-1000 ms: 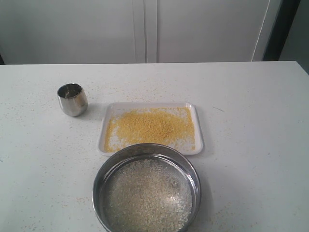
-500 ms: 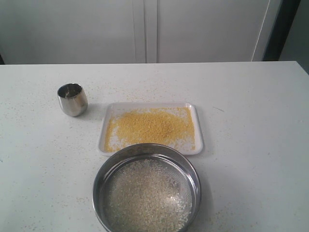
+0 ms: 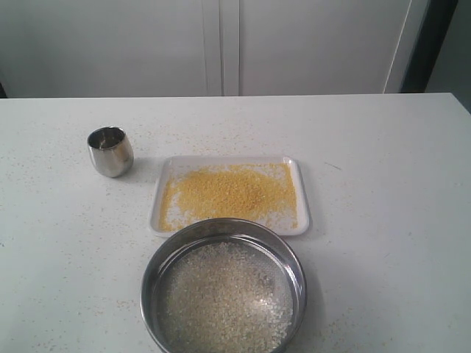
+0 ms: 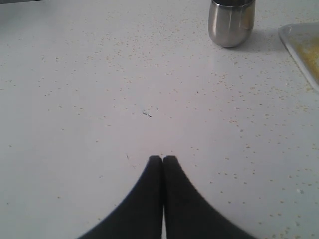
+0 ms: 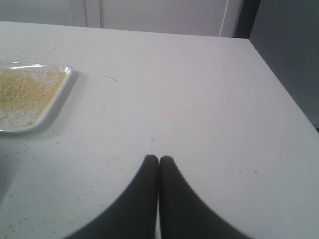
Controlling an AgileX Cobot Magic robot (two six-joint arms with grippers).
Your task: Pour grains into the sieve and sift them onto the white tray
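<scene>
The left pincer point(image 4: 163, 159) is hanging low over a bare part of the white desk point(image 3: 383, 220), its two dark fingers pressing together and gripping nothing. The right pincer point(image 5: 158, 159) is doing the same over the desk's right side, closed and empty. Neither is showing in the exterior view.

At the near edge of the desk, the sieve point(image 3: 149, 290) is sitting flat, its mesh bottom carrying a spread layer of pale whitish grains point(image 3: 224, 298). Just behind it, the white tray point(image 3: 302, 198) is lying flat. The sieve's far rim is overlapping the tray's near edge in this view, and whether they are touching cannot be told. Golden granules point(image 3: 228, 193) are covering most of the tray floor, heaped thickest in the middle and thinning toward the rim.

Farther back and to the left, apart from the tray, a small rounded steel cup point(image 3: 110, 151) is standing upright. Stray specks are lying scattered over the desk. Beyond the far edge, pale cabinet doors point(image 3: 221, 44) are filling the background.
</scene>
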